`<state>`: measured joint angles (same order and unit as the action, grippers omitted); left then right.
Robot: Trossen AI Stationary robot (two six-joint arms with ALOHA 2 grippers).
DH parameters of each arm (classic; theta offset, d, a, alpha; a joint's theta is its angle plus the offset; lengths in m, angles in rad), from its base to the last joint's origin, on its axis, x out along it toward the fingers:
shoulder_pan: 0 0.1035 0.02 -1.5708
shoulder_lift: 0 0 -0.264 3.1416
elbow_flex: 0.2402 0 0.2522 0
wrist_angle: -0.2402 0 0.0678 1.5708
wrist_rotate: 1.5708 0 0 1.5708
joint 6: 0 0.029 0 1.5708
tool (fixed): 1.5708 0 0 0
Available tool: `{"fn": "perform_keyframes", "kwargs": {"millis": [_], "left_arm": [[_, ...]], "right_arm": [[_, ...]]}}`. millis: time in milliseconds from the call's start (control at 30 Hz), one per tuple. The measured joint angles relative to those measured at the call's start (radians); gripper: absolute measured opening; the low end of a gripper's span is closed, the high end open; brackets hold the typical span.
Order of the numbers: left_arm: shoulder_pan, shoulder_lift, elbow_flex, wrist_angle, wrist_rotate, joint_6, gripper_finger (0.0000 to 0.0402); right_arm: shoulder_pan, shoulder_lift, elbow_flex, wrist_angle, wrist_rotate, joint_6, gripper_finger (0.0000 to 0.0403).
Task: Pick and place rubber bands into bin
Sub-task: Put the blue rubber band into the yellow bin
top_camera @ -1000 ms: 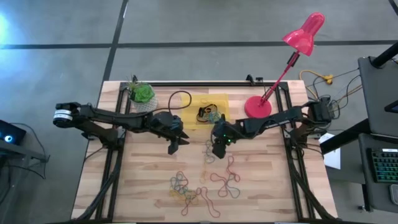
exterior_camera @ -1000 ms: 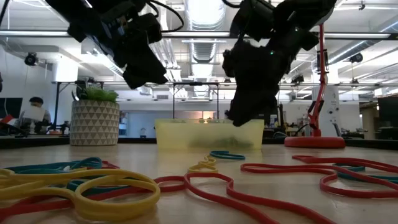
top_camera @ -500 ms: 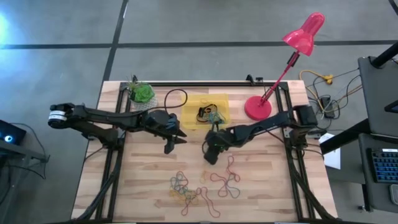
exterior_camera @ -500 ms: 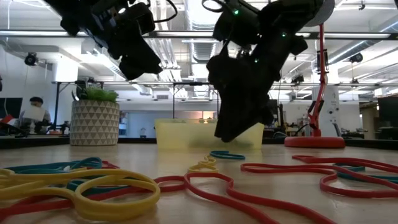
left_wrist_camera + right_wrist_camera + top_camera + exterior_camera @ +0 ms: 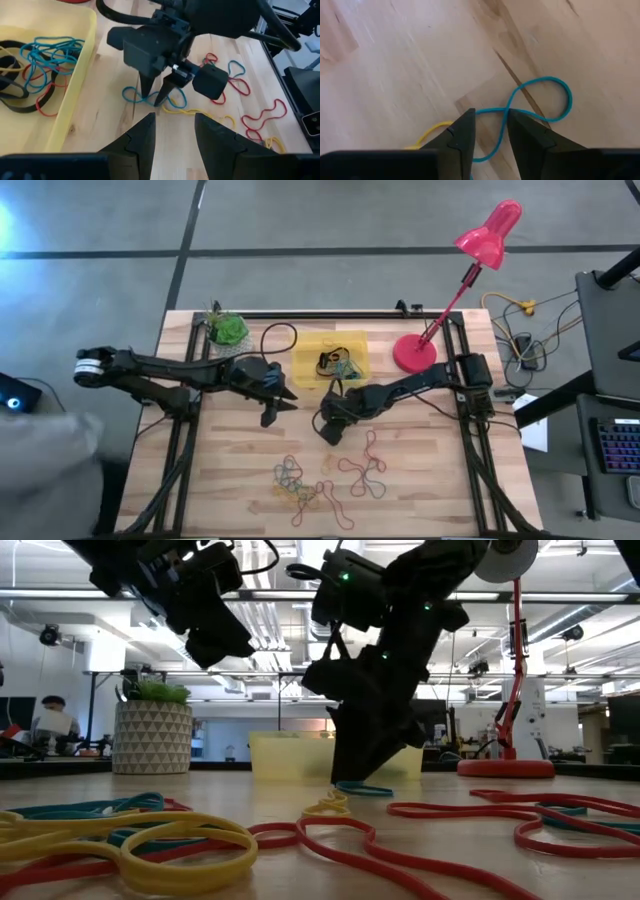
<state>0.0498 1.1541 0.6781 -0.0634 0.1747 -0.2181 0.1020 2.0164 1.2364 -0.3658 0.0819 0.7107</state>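
Note:
The yellow bin stands at the table's far middle with several blue, black and red rubber bands inside. More rubber bands lie loose toward the near edge. My right gripper is open and points down at the tabletop just near of the bin. Its fingers straddle a blue rubber band that lies flat beside a yellow one. My left gripper hovers open above the table, left of the bin's near corner, with nothing between its fingers. My right gripper comes from above, slanting down, with its fingertips low over the table. The blue band's crossing lies between them, flat on the wood. Whether the pads touch the band cannot be told.
A plant in a white patterned pot stands at the far left, and my left arm's black cable arches in the air beside the bin. The red lamp's base stands at the far right. Long red bands sprawl near the right gripper.
My right gripper has gone from the bin's near edge toward the table's near edge and left, and down to the tabletop over the blue band. My left gripper has drawn back a little toward the table's left.

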Motion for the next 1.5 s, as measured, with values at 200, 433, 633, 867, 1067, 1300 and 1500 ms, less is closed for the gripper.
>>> {"fn": "perform_keyframes", "kwargs": {"millis": [200,433,633,867,1067,1300,1500], "left_arm": [[0.0,-0.026,-0.024,0.002,-0.003,-0.013,0.0121],[0.0,-0.032,-0.022,0.006,-0.017,-0.015,0.0121],[0.0,-0.031,-0.023,0.039,-0.026,-0.02,0.0121],[0.0,-0.031,-0.024,0.056,-0.027,-0.022,0.0121],[0.0,-0.031,-0.023,0.056,-0.034,-0.023,0.0121],[0.0,-0.031,-0.023,0.056,-0.051,-0.022,0.0121],[0.0,-0.031,-0.024,0.057,-0.053,-0.022,0.0121]], "right_arm": [[0.003,0.01,0.013,-0.045,0.0,0.013,0.0111],[0.003,0.006,0.011,-0.129,0.002,0.027,0.0081],[0.004,0.009,0.02,-0.137,0.002,0.007,0.0065],[0.005,0.013,0.012,-0.134,0.001,-0.014,0.0058],[0.012,0.013,0.017,-0.154,0.011,-0.03,0.0012],[0.019,-0.025,0.034,-0.176,0.014,-0.075,0.0008],[0.018,-0.13,0.04,-0.165,0.039,-0.133,0.0008]]}}
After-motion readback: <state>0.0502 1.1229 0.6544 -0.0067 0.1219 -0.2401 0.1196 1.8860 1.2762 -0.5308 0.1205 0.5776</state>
